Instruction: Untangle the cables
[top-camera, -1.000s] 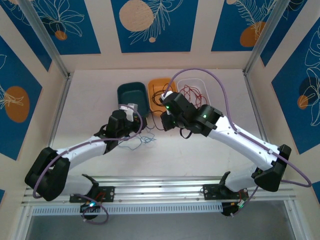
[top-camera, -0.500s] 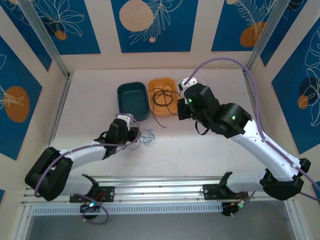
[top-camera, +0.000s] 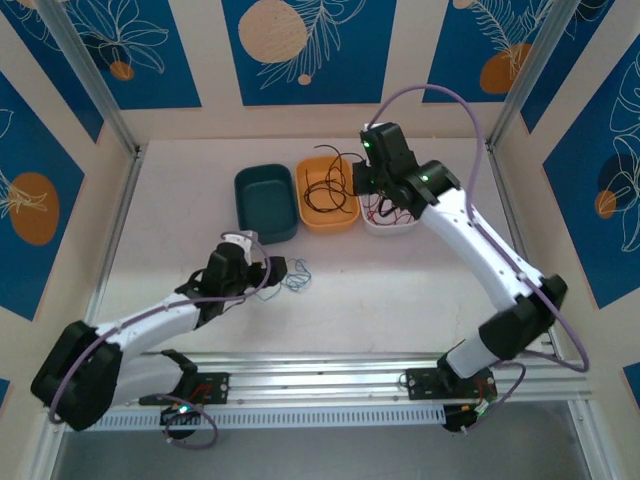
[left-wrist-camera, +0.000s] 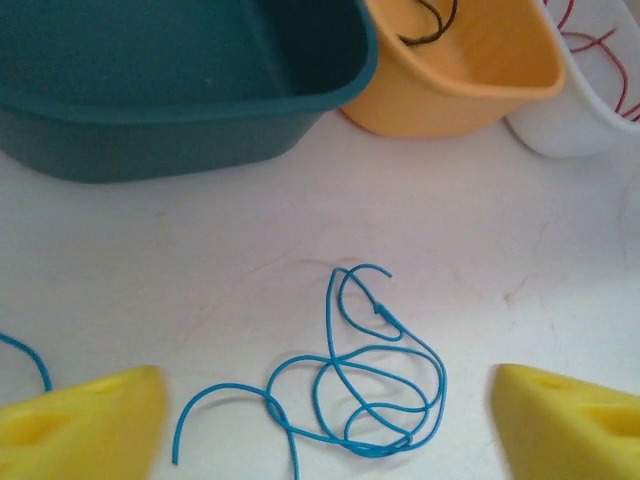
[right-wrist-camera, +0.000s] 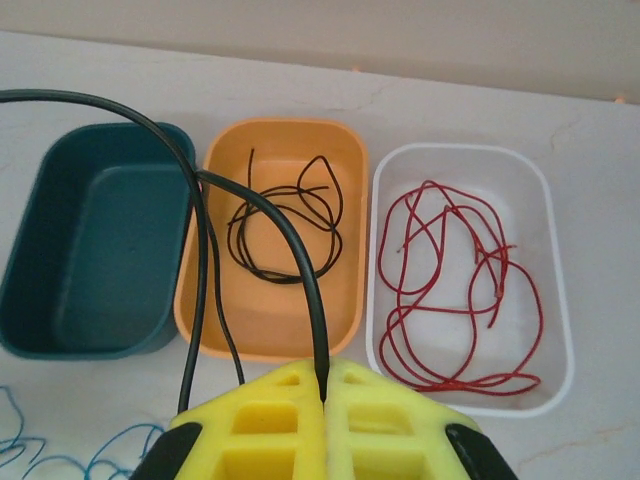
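Just ahead of the wide-open left gripper (left-wrist-camera: 325, 425) lies the blue cable (left-wrist-camera: 381, 311); right gripper (right-wrist-camera: 322, 395) pinches the black cable (right-wrist-camera: 319, 340).

left gripper (left-wrist-camera: 320, 420): jaws wide. the gap between them is taken by the blue cable (left-wrist-camera: 331, 305), lying loose on the table (left-wrist-camera: 150, 260). beyond the tangle a bare strip of table runs clear ahead to the bins. ahead-left the teal bin (left-wrist-camera: 180, 140) wall blocks, ahead the orange bin (left-wrist-camera: 450, 100), ahead-right the white bin (left-wrist-camera: 570, 130); they stand tight side by side.

right gripper (right-wrist-camera: 325, 420): jaws pressed on the black cable (right-wrist-camera: 316, 320), which arcs ahead and left over the orange and teal bins. teal floor bare. black coil (right-wrist-camera: 270, 280) on the orange floor, red cable (right-wrist-camera: 430, 184) across the white one.
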